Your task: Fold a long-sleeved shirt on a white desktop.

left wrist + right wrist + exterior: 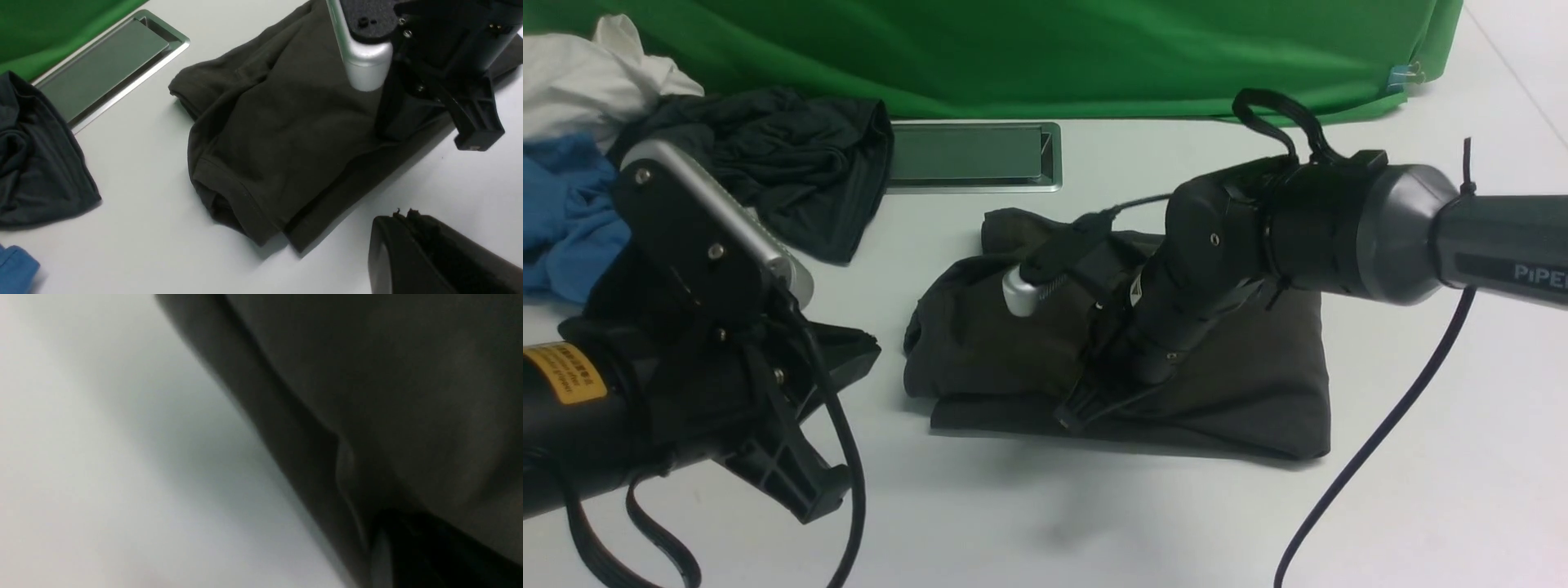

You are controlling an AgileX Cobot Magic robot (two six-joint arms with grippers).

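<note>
The long-sleeved shirt lies folded into a dark brownish bundle in the middle of the white desktop; its logo is hidden. My right gripper reaches down over it to its near edge. In the right wrist view the fingers form one shut wedge buried in the shirt, with a small pucker of cloth running to the tip. My left gripper hovers left of the shirt, apart from it. Its pads meet with nothing between them.
A black-grey garment, a blue garment and a white cloth are piled at the back left. The silver-framed hatch sits behind the shirt, before the green backdrop. The right arm's cable hangs to the table.
</note>
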